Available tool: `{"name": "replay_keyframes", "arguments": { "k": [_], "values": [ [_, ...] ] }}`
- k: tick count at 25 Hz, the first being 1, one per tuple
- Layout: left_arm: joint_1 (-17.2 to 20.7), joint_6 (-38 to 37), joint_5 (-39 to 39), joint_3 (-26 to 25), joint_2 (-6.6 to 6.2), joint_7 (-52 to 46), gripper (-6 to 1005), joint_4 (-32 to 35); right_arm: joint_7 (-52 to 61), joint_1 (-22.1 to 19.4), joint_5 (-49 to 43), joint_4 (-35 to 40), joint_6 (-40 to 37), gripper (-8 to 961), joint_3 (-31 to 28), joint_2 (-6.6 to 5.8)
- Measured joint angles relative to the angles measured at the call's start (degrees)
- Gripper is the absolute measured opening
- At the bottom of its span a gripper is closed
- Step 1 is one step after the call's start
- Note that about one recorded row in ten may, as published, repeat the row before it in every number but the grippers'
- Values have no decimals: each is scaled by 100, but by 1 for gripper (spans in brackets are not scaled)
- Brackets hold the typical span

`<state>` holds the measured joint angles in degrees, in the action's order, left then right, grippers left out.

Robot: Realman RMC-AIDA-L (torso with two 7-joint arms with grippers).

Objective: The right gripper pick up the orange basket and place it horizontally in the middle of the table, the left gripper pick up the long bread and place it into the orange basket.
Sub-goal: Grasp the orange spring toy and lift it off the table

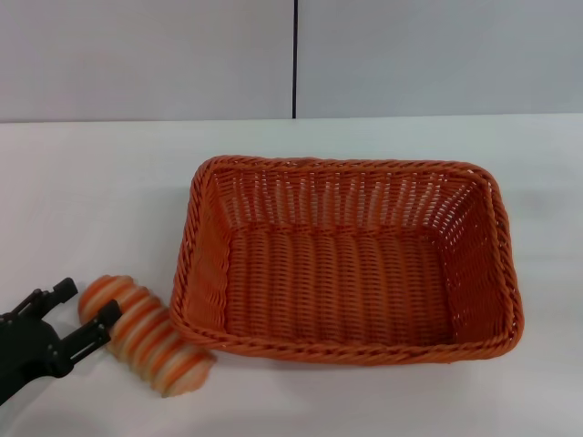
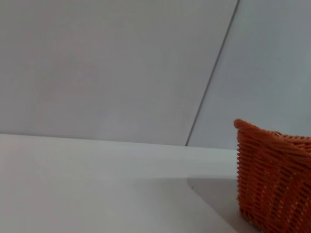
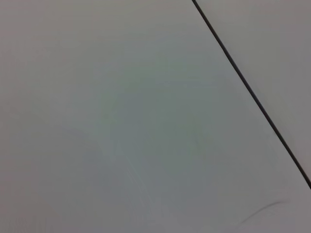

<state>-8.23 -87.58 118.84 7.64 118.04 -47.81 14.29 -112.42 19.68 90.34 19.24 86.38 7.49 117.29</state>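
The orange basket (image 1: 351, 264) lies lengthwise across the middle of the white table (image 1: 91, 182), and it holds nothing. One of its corners shows in the left wrist view (image 2: 274, 179). The long bread (image 1: 150, 339), striped orange and cream, lies on the table just off the basket's near left corner. My left gripper (image 1: 86, 302) is at the bread's outer end, open. One finger overlaps the loaf, and a small gap separates the other finger from it. My right gripper is out of view, and its wrist camera shows only a grey wall.
A grey wall with a dark vertical seam (image 1: 294, 59) stands behind the table. White tabletop stretches to the left of and behind the basket (image 2: 87, 184).
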Motion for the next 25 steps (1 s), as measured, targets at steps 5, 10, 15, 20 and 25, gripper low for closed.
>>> {"name": "replay_keyframes", "arguments": {
  "k": [5, 10, 15, 20, 25],
  "values": [
    [-32, 29, 96, 0, 0, -26, 803, 1, -8, 13, 0, 0, -14, 544, -2, 3],
    [-57, 31, 177, 0, 0, -26, 796, -3, -8, 22, 0, 0, -78, 544, -3, 4],
    [-96, -11, 261, 1, -3, -99, 788, -13, -9, 26, 0, 0, -94, 544, -3, 4],
    [-109, -61, 267, 1, -6, -130, 665, -15, -66, 27, 1, 1, -103, 544, -19, 11],
    [-109, -103, 267, 1, -8, -115, 558, -1, -70, 26, 1, 0, -128, 544, -13, 16]
  ]
}}
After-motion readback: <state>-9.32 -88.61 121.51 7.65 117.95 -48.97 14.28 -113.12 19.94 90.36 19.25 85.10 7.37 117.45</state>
